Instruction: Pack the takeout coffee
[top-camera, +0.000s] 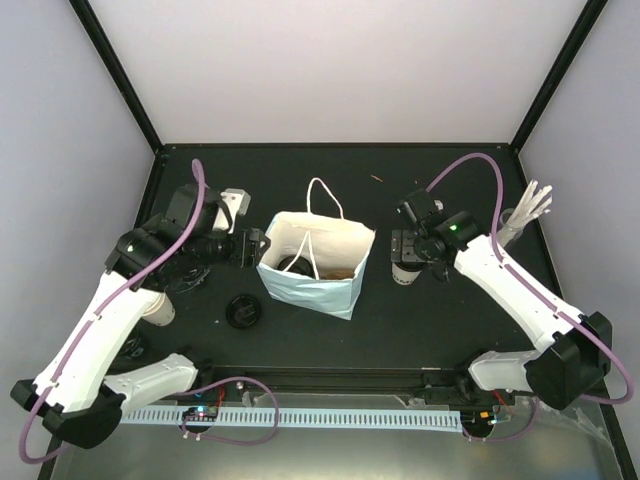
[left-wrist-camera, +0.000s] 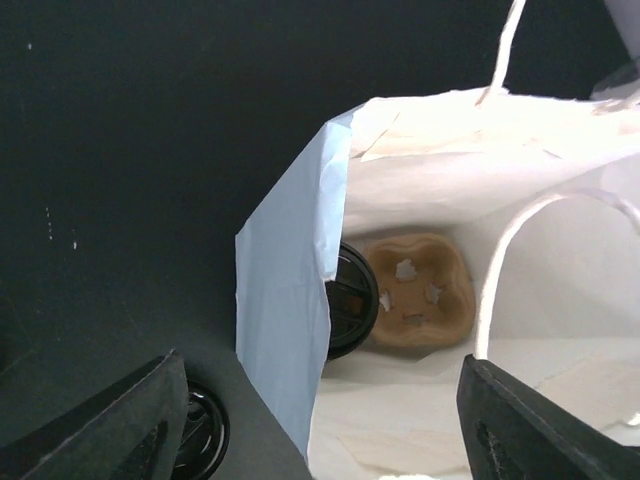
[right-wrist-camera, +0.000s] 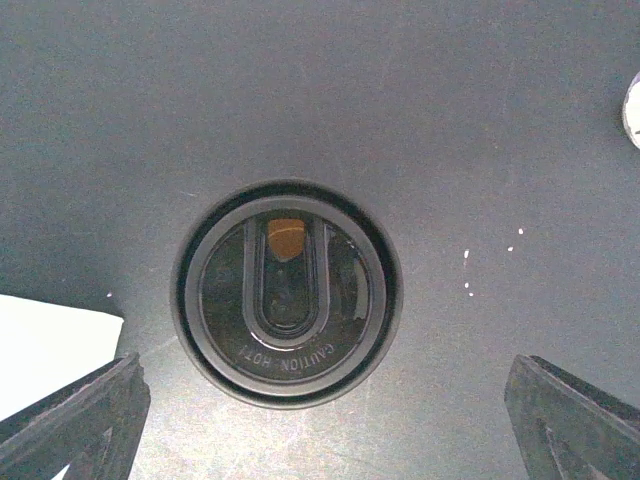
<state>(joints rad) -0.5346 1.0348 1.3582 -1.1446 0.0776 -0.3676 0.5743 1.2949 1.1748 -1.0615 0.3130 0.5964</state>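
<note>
The light-blue paper bag (top-camera: 330, 290) stands open mid-table, holding the brown pulp carrier (left-wrist-camera: 420, 290) with one black-lidded cup (left-wrist-camera: 350, 300) in it. My left gripper (left-wrist-camera: 320, 440) is open at the bag's left wall (left-wrist-camera: 285, 330), which stands loose between the fingers (left-wrist-camera: 110, 430). In the top view that gripper (top-camera: 250, 248) sits against the bag's left rim. My right gripper (right-wrist-camera: 325, 430) hangs open straight above another lidded cream cup (right-wrist-camera: 287, 292), which stands on the table right of the bag (top-camera: 405, 272). Neither gripper holds anything.
A loose black lid (top-camera: 243, 311) lies in front of the bag's left corner. A cream cup (top-camera: 157, 310) shows partly under my left arm. A clear glass of white sticks (top-camera: 525, 215) stands at the far right. The bag's white handles (top-camera: 322, 195) stick up.
</note>
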